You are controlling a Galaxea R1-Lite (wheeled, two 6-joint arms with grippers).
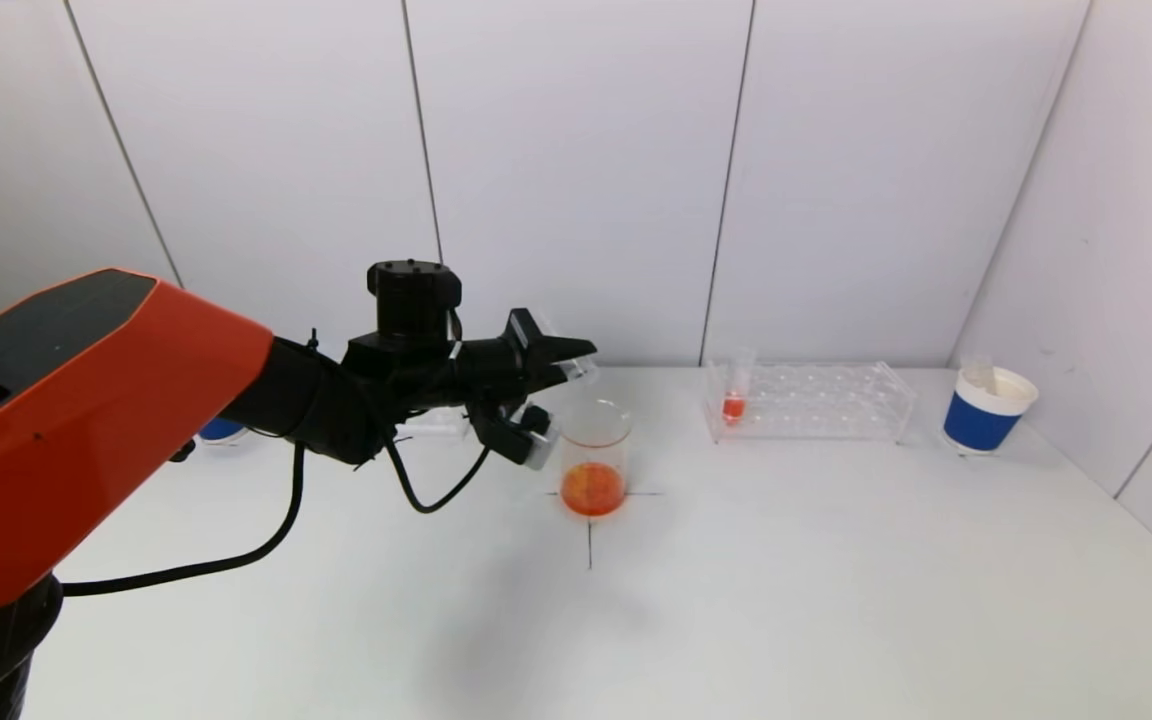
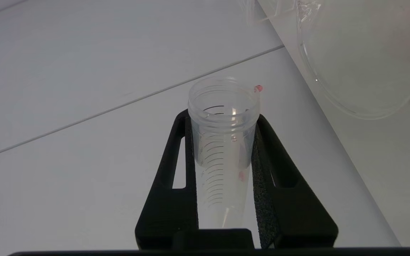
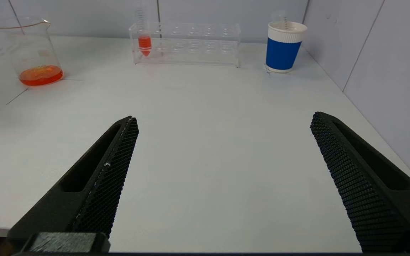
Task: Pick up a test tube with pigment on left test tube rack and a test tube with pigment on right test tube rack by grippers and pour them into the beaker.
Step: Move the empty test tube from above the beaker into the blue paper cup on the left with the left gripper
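My left gripper [image 1: 558, 366] is shut on a clear graduated test tube [image 2: 222, 142], held tilted with its mouth beside and just above the rim of the glass beaker [image 1: 594, 455]. The tube looks empty apart from a pink drop at its lip. The beaker holds orange liquid at its bottom and stands on a black cross mark. In the clear right rack [image 1: 816, 402], a test tube with orange pigment [image 1: 734, 398] stands upright at the left end. My right gripper [image 3: 224, 119] hovers open over bare table, well short of that rack [image 3: 190, 44]. The left rack is hidden behind my left arm.
A blue paper cup [image 1: 986, 412] stands right of the right rack, near the side wall. Another blue cup [image 1: 221, 430] peeks out behind my left arm. White wall panels close off the table's back and right side.
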